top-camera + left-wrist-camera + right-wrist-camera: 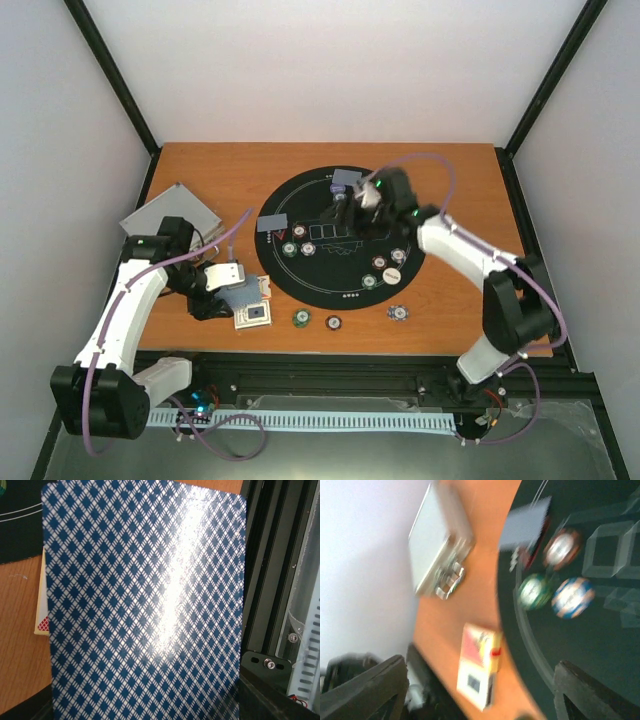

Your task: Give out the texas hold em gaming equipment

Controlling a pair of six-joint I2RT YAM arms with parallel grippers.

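Top external view: left tool [228, 283], at the counter's [450, 180] near-left side, pinches a check-backed card [145, 605] across its lens, likely as dealing stock; right tool [360, 204] sweeps spread and empty over the mat's [300, 272] middle beside a face-down card [347, 181], seemingly one seat's share.

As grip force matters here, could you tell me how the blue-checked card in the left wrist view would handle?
The playing card shows a bright glare streak across its back, so it is probably glossy and slippery. It looks like a thin flat sheet, so it is likely light and apt to flex if pinched or pushed.
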